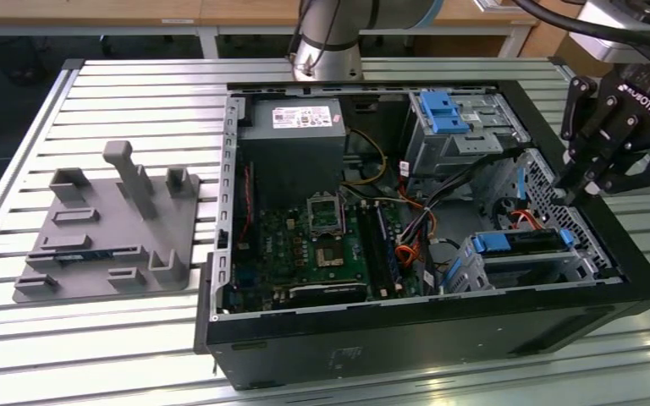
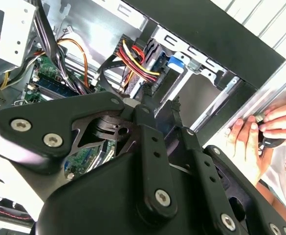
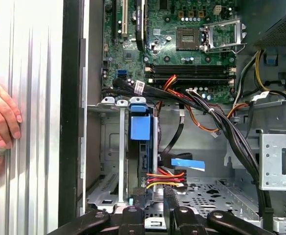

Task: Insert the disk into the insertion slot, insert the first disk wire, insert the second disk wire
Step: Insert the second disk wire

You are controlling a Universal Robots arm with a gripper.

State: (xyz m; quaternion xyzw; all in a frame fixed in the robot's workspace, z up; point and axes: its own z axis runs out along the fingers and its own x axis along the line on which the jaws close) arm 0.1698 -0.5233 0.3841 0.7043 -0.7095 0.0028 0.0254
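Disk point(image 1: 517, 242) seated in insertion slot point(image 1: 531, 269) at case point(image 1: 415, 334) edge, claw point(image 1: 579, 189) close beside, little clearance, its jaws part open.

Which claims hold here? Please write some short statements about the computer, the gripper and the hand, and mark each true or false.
The computer case lies open on the slatted table. True.
The gray stand sits inside the case. False: it stands on the table, beside the case.
The disk, in its blue frame, sits in the metal bay. True.
A hand reaches into the case. False: it is over the table, outside the case.
The gripper hovers over the case. True.
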